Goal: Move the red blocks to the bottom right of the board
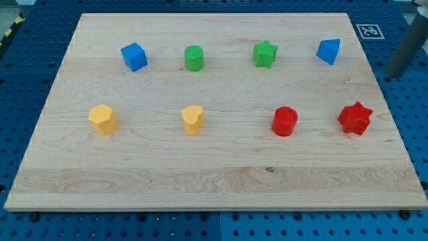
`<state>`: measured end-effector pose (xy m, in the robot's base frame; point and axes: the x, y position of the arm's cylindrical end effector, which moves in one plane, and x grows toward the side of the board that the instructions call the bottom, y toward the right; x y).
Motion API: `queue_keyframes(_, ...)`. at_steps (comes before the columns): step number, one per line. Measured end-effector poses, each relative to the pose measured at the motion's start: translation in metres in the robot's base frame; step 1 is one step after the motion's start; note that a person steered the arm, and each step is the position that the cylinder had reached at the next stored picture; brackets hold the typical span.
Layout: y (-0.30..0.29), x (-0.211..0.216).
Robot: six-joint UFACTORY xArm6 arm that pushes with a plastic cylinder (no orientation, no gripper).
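From the one camera: my tip point(392, 75) hovers off the desk point(214, 181) at three o'clock, apart from every block; no gripper exists to report. The red cylinder point(285, 121) and red star point(354, 118) sit mid-right, apparently unpushed. Next likely calls for approaching from twelve o'clock and pushing toward five o'clock.

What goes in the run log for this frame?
tip: off board, right of blue block | red cylinder, red star: lower row, untouched
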<state>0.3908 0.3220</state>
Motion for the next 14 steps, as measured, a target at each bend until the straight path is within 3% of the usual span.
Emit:
queue_keyframes(2, -0.076, 0.008)
queue_keyframes(5, -0.077, 0.093)
queue_keyframes(7, -0.093, 0.061)
queue_keyframes(10, -0.085, 0.128)
queue_keyframes(12, -0.132, 0.100)
queue_keyframes(14, -0.126, 0.146)
